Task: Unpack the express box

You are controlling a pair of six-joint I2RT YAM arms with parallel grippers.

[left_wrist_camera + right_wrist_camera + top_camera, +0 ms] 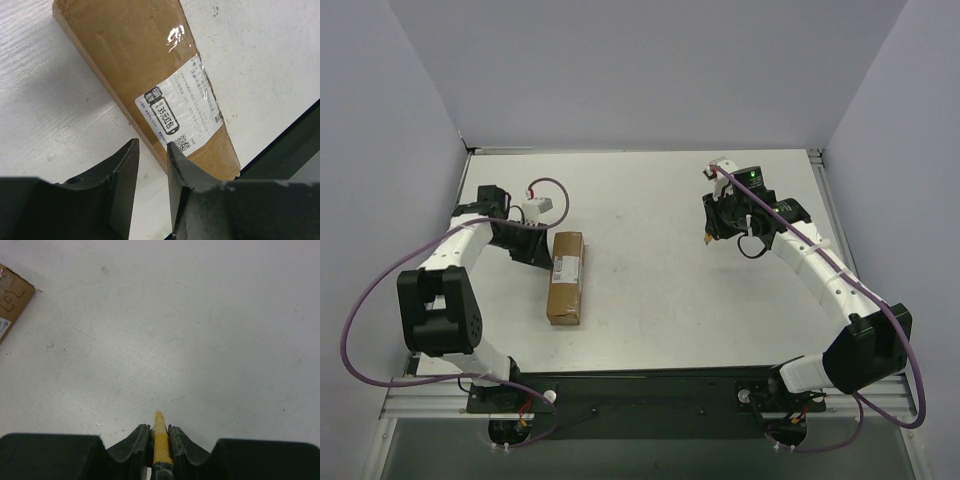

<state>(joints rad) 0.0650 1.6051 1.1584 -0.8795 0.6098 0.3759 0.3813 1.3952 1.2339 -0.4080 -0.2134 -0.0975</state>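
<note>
Pale lavender walls [620,70] are closing in a white bench [680,300] on three sides. At the left of the overhead view the left arm [450,270] is bending in from the lower left. The left gripper [532,245] is sitting just beside the upper left end of the box [566,277].

The box is lying flat on the bench, left of centre, closed, with its long side running up and down the frame. A white label [182,110] under glossy tape is facing up.

In the left wrist view the left gripper is standing released. Its fingers [125,170] are parted by a narrow gap, with bare bench showing between them and nothing caught there. The right-hand finger in that frame is lying at the box's long edge near the label end; I cannot tell whether it is touching.

Toward the upper right of the overhead view the right arm [820,270] is reaching up from the lower right. The right gripper [710,235] is hanging over the bench, well apart from the box. It is clenched on a yellow knife [160,440], whose tip is poking out between the fingers at the bottom of the right wrist view. One corner of the box is showing at the upper left edge of that frame.
</note>
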